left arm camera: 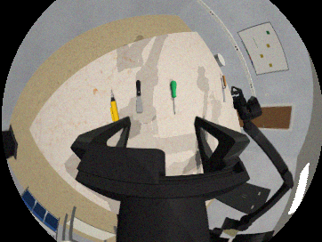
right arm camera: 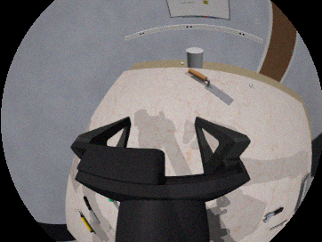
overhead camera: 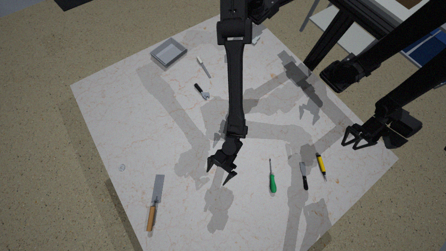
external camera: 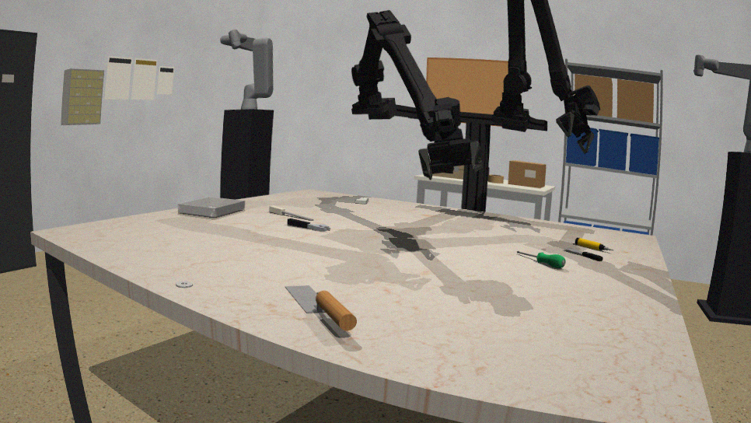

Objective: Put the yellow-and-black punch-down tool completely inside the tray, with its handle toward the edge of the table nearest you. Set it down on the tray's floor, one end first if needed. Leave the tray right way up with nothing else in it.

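Observation:
The yellow-and-black punch-down tool (overhead camera: 321, 163) (external camera: 589, 243) (left arm camera: 115, 109) (right arm camera: 85, 223) lies flat on the table near a corner. In the top view its metal tip points down and its black-capped handle end points up. The grey tray (overhead camera: 170, 52) (external camera: 210, 211) stands right way up and empty near the far left edge in the top view. My left gripper (overhead camera: 348, 146) (external camera: 579, 142) (left arm camera: 162, 119) is open and empty, raised near the tool's side of the table. My right gripper (overhead camera: 215, 178) (external camera: 452, 173) (right arm camera: 163, 120) is open and empty above the table's middle.
A black-handled scraper (overhead camera: 304, 175) (left arm camera: 139, 98) lies beside the tool, then a green screwdriver (overhead camera: 272, 182) (left arm camera: 173, 89). A wooden-handled trowel (overhead camera: 151, 218) (external camera: 336, 309) and a washer (overhead camera: 120, 166) lie farther off. A black-handled adjustable wrench and a pale-handled file (overhead camera: 203, 67) lie near the tray.

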### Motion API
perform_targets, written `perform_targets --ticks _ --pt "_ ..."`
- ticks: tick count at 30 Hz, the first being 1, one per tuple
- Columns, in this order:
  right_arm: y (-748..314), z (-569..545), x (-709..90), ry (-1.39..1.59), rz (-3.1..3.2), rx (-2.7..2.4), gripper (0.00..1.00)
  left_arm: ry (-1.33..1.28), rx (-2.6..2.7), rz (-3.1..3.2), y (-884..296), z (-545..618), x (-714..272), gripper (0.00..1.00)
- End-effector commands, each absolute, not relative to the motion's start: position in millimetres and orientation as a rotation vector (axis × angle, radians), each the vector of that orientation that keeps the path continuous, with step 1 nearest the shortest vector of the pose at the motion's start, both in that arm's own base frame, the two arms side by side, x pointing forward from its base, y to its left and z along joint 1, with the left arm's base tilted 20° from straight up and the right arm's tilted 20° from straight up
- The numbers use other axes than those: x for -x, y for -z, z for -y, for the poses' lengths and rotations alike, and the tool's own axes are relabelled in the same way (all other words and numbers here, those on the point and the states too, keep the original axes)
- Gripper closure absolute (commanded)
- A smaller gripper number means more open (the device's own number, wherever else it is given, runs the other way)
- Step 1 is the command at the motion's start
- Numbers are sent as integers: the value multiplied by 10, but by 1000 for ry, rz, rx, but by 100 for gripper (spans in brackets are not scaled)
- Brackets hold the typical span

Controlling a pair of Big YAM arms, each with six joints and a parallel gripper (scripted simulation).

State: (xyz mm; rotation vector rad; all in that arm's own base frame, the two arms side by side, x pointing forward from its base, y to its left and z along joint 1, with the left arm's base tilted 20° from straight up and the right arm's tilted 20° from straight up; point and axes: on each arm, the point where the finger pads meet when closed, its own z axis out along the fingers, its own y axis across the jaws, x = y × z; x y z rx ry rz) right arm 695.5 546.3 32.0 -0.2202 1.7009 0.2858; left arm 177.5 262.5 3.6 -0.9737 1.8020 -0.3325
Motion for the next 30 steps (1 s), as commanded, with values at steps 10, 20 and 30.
perform_targets --ticks 10,20,30 --pt "-459 -5518 -6952 -300 -1681 216 0 320 963 -1799 -64 -2661 -1773 0" --pt "-198 -5635 -6740 -285 -1690 282 0 320 953 -1803 -44 -2695 -1815 23" --pt "411 -6144 -5843 -338 -1647 524 0 175 911 -1861 188 -3059 -1984 36"
